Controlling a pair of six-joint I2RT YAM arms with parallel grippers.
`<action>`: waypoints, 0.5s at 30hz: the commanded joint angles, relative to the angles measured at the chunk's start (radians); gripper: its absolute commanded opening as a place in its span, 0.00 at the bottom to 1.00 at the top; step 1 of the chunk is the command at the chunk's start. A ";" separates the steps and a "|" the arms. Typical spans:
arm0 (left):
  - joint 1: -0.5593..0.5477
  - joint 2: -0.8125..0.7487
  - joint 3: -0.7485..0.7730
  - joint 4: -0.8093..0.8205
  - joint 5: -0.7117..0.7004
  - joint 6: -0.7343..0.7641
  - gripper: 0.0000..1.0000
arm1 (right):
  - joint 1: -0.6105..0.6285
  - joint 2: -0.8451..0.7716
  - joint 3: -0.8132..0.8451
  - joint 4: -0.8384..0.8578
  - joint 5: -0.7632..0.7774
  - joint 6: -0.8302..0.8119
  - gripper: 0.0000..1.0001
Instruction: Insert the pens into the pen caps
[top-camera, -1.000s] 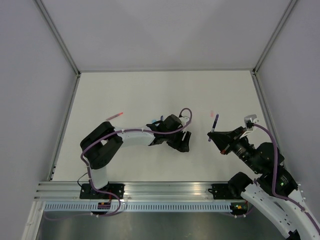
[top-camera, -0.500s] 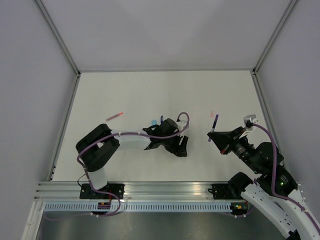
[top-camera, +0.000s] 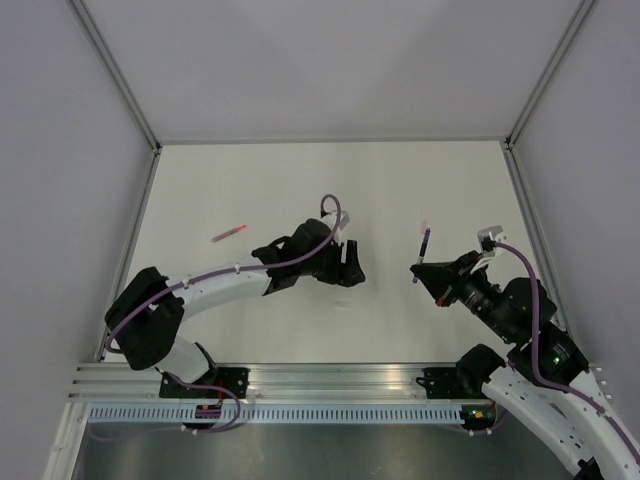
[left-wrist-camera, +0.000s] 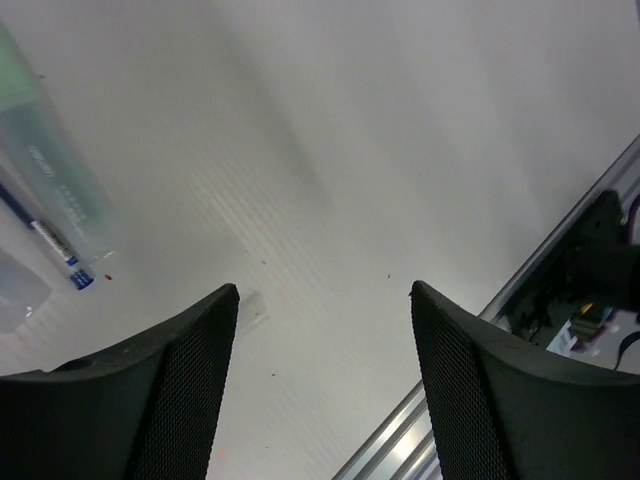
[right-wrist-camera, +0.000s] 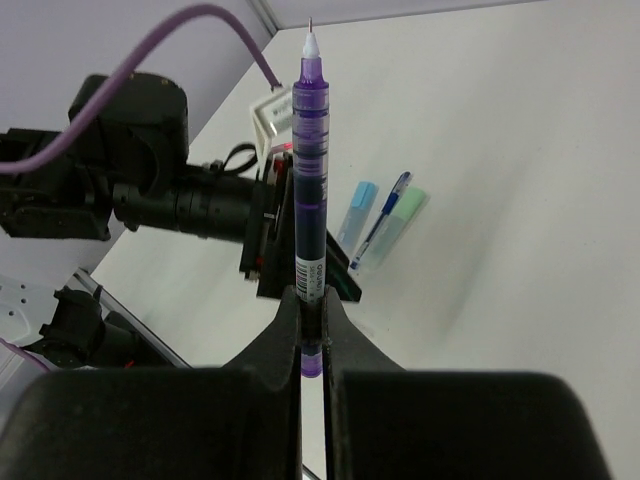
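- L gripper (left-wrist-camera: 322, 298): fingers apart, nothing btwn them. It hangs over bare desk (left-wrist-camera: 330, 140) around mid-desk. The near-edge rail shows at one corner of its wrist view.
- Mint green cap (left-wrist-camera: 48, 165), blue pen (left-wrist-camera: 45, 236) and light blue cap (left-wrist-camera: 12, 290) lie flat on the desk, close together, just beside the L gripper. In the R wrist view the blue pen lies btwn the 2 caps. Can't tell if they touch.
- R gripper (right-wrist-camera: 311, 315): clamped on the purple pen (right-wrist-camera: 310, 170) near its back end.
- The purple pen stands upright in the wrist view w/ its fine tip up. It's off the desk, over the right half, in from the right edge.
- Red pen (top-camera: 229, 233): flat on the desk toward the left edge, roughly midway btwn far and near edges. It's well apart from both grippers.
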 joint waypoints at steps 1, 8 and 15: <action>0.086 -0.018 0.118 -0.083 -0.040 -0.177 0.74 | 0.002 -0.009 0.029 0.002 0.015 0.008 0.00; 0.235 -0.020 0.046 0.010 0.135 -0.414 0.93 | 0.001 -0.041 0.054 -0.033 0.055 0.000 0.00; 0.180 0.075 0.172 -0.187 0.189 0.015 0.87 | 0.002 -0.058 0.054 -0.071 0.046 -0.012 0.00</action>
